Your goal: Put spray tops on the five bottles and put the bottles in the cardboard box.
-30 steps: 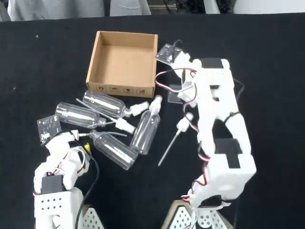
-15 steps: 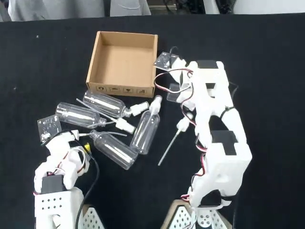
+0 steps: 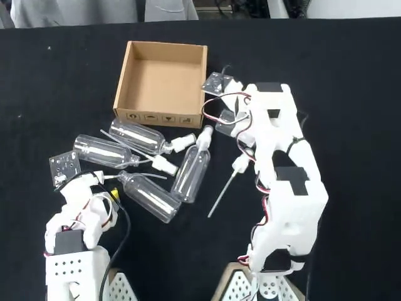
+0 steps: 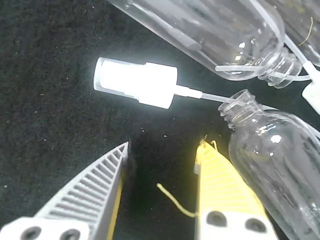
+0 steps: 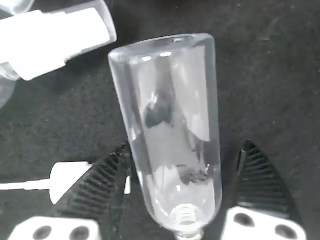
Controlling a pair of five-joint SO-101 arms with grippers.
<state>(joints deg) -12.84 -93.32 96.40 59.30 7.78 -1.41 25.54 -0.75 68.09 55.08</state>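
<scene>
My right gripper [image 5: 185, 146] is open with its jaws on either side of a clear bottle [image 5: 170, 125] lying on the black table, its bare threaded neck towards the wrist. In the high view this gripper [image 3: 227, 119] sits just right of the cardboard box [image 3: 128, 78], which is empty. My left gripper [image 4: 164, 146] is open and holds nothing, a short way from a white spray top [image 4: 137, 82] with a thin dip tube. Two open-necked bottles [image 4: 272, 150] lie beside it. Several bottles [image 3: 147, 195] lie in a cluster below the box, some with tops on. A loose spray top [image 3: 240, 164] lies by the right arm.
Another white spray top [image 5: 55, 37] lies near the base end of the bottle between the right jaws. The left arm [image 3: 78, 213] sits at the near left corner. The bottle cluster crowds the space between the arms.
The right arm has moved down a little, bringing its gripper closer to the bottle between its jaws. The left arm and the bottles have stayed put.
</scene>
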